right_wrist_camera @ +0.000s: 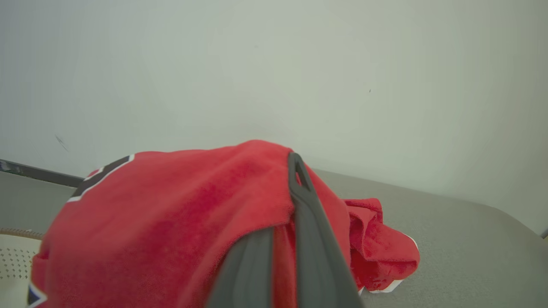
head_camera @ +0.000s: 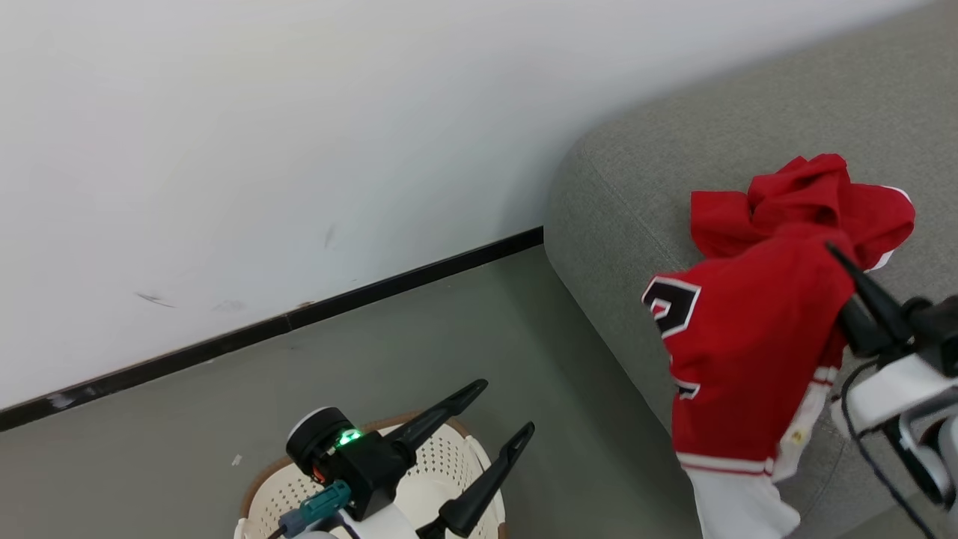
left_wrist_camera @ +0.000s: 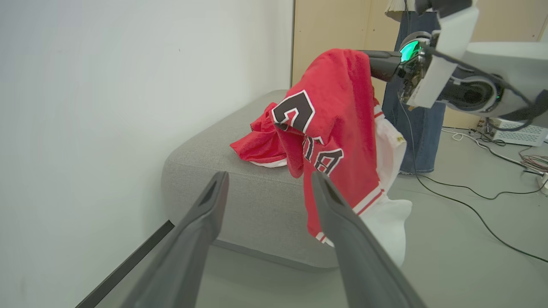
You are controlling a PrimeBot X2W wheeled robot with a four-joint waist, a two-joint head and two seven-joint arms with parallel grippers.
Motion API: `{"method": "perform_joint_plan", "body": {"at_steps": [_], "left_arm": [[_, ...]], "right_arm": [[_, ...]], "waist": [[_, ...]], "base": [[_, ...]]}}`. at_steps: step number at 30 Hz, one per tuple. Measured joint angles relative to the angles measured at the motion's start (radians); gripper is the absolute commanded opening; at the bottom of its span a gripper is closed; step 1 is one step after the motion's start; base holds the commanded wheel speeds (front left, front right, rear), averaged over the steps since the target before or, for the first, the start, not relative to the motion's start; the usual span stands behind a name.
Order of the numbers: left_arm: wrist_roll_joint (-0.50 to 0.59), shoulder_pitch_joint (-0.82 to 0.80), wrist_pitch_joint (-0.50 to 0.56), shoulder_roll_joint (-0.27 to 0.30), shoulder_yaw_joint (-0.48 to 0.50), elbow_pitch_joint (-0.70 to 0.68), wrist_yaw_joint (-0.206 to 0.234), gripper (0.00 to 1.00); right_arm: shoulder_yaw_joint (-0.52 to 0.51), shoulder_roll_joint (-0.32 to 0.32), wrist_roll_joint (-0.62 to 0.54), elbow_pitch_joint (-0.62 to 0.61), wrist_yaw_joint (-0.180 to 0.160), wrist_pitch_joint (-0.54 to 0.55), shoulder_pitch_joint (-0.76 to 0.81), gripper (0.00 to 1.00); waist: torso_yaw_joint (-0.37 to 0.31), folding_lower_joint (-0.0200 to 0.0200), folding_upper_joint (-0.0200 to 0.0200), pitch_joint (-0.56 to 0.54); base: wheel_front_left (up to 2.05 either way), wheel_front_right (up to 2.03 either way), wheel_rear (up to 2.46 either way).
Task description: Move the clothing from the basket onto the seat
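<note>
A red jersey [head_camera: 748,352] with a black-and-white number and white hem hangs from my right gripper [head_camera: 842,262], which is shut on its top fold. It dangles over the front edge of the grey seat [head_camera: 621,202]. A second red garment [head_camera: 808,195] lies crumpled on the seat behind it. In the right wrist view the fingers [right_wrist_camera: 299,201] pinch the jersey [right_wrist_camera: 171,214]. My left gripper [head_camera: 503,408] is open above the cream basket [head_camera: 449,453], holding nothing. From the left wrist view, the jersey [left_wrist_camera: 338,141] hangs beyond the open left gripper [left_wrist_camera: 269,177].
A white wall with a black skirting strip [head_camera: 299,318] runs behind the basket and seat. In the left wrist view, a person's legs in jeans [left_wrist_camera: 411,128] stand past the seat, and cables [left_wrist_camera: 471,205] trail over the grey floor.
</note>
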Motion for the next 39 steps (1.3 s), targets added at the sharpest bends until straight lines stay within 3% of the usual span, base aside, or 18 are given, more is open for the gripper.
{"method": "perform_joint_plan", "body": {"at_steps": [11, 19, 33, 39], "left_arm": [[0.018, -0.032, 0.001, 0.030, 0.048, -0.046, 0.035, 1.00], [0.037, -0.071, 0.016, 0.032, 0.049, -0.099, 0.044, 1.00], [0.082, -0.144, 0.051, 0.034, 0.035, -0.159, 0.043, 1.00], [0.082, -0.169, 0.062, 0.031, 0.022, -0.175, 0.042, 1.00]], "right_arm": [[-0.027, -0.099, 0.064, 0.121, 0.000, 0.082, -0.321, 0.00], [-0.125, -0.185, 0.097, 0.194, 0.000, 0.142, -0.509, 0.00], [-0.215, -0.397, 0.086, 0.379, 0.000, 0.177, -0.579, 0.00], [-0.267, -0.388, 0.086, 0.436, 0.000, 0.161, -0.572, 0.00]], "waist": [[0.015, 0.0000, 0.0000, 0.069], [0.039, 0.0001, 0.0000, 0.129], [0.098, 0.0000, 0.0000, 0.228], [0.120, 0.0000, 0.0000, 0.268]], "base": [[0.00, 0.00, 0.00], [0.00, 0.00, 0.00], [0.00, 0.00, 0.00], [0.00, 0.00, 0.00]]}}
